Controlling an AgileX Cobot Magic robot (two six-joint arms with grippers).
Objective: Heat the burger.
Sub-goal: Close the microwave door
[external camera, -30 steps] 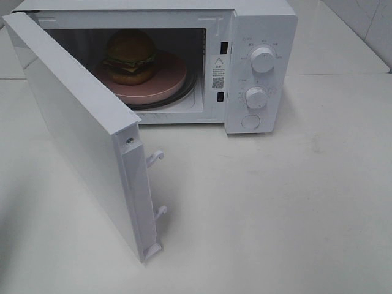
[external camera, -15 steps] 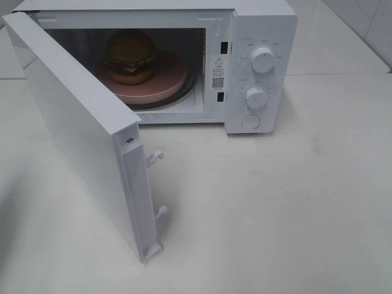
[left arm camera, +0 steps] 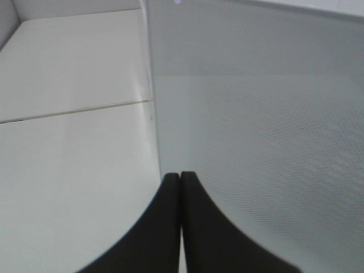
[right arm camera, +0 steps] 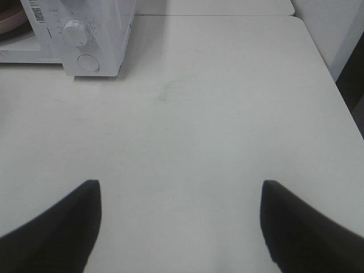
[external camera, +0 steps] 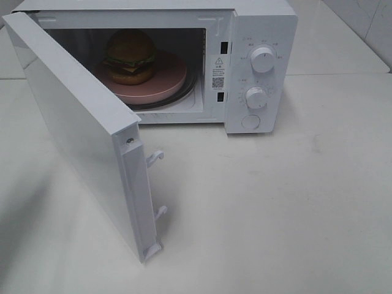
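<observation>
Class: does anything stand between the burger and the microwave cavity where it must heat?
Nothing visible does: the burger already sits on the pink plate inside the microwave, whose door stands open.

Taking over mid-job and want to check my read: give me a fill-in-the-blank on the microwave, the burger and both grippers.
The burger sits on a ___ plate inside the microwave.
The microwave door stands ___.
The fingers of the left gripper are ___.
The right gripper, fingers apart, holds ___.
Missing words: pink; open; shut; nothing.
</observation>
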